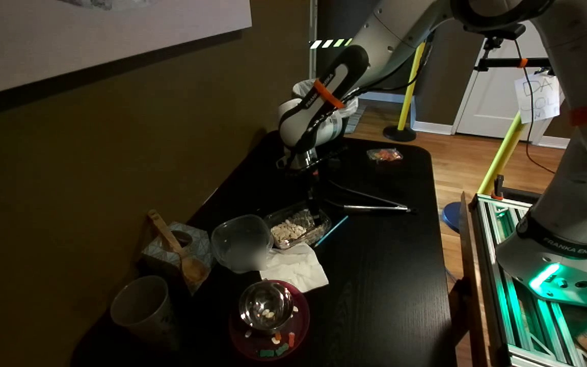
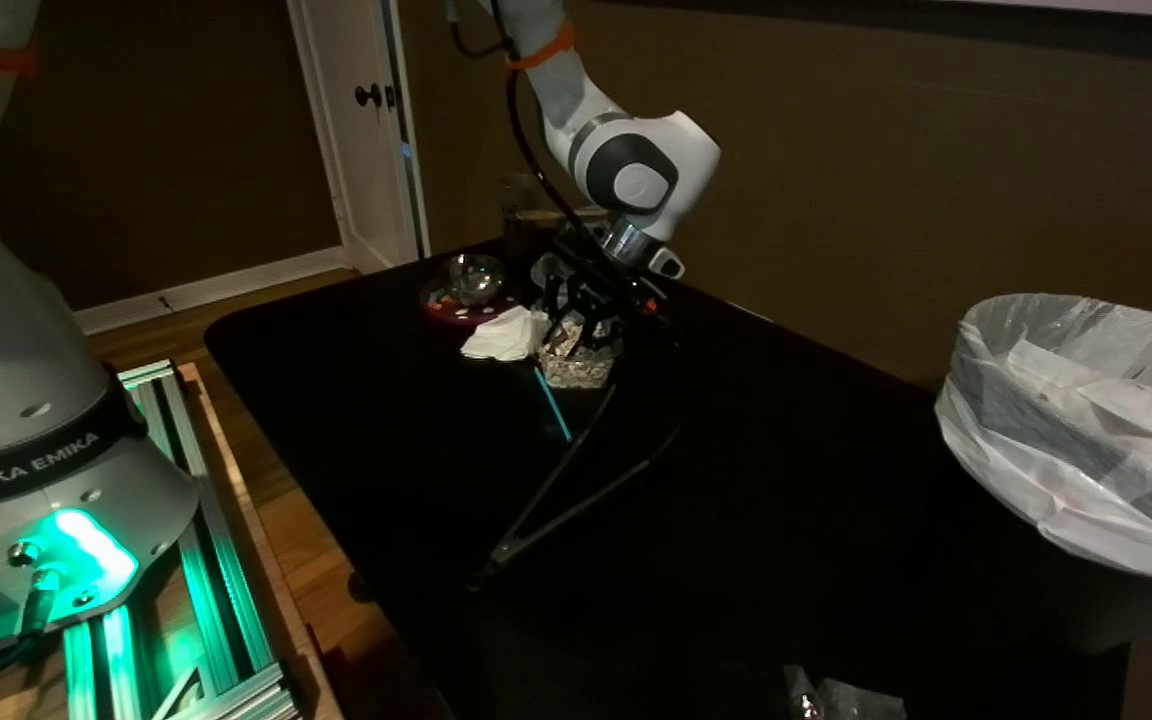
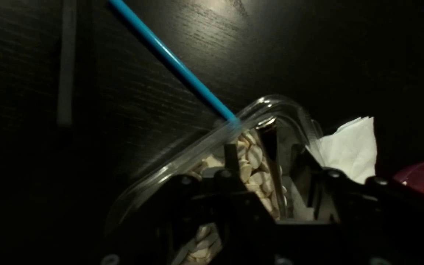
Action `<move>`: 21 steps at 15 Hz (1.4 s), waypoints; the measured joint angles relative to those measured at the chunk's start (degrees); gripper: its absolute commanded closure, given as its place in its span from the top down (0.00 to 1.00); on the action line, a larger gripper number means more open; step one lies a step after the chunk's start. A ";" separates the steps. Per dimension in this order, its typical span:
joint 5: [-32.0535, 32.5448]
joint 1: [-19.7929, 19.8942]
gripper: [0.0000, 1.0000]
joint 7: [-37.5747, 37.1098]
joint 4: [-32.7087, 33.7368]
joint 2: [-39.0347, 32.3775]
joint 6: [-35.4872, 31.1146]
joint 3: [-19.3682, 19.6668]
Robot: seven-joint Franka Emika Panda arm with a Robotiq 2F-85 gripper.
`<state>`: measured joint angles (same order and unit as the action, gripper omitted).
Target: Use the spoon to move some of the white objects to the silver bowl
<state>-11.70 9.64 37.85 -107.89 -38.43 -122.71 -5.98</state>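
The white objects [image 3: 256, 178] are small whitish-beige lumps in a clear rectangular tray [image 3: 160, 176]. They also show in both exterior views [image 1: 289, 232] [image 2: 574, 372]. A shiny metal spoon [image 3: 278, 180] lies in the tray over the lumps; its lower end is hidden by the gripper. My gripper [image 3: 265, 149] is open and points down into the tray, with the spoon between its fingers and gaps on both sides. The silver bowl [image 1: 252, 311] stands on a dark red plate [image 1: 298, 331], with a few white pieces inside. It also shows in an exterior view [image 2: 476, 283].
A white napkin [image 1: 298, 270] and a clear container [image 1: 240, 239] lie beside the tray. A blue straw [image 3: 175, 62] touches the tray's edge. Black tongs [image 2: 556, 520] lie nearby. A wooden spoon [image 1: 168, 237] rests on a tissue box [image 1: 202, 244] near a cup [image 1: 143, 306].
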 measured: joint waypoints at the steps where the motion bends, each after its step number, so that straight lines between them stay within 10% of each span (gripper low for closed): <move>1: 0.01 -0.08 0.45 0.00 0.00 0.00 0.29 -0.05; 8: 0.11 -0.78 0.35 0.00 0.04 -0.26 1.01 -0.19; 12: 0.53 -1.12 0.00 0.00 0.24 -0.27 1.36 -0.18; 21: 1.76 -1.41 0.01 -0.32 1.01 -0.27 1.38 -0.16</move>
<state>-9.94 8.23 37.53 -106.88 -38.70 -121.33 -6.15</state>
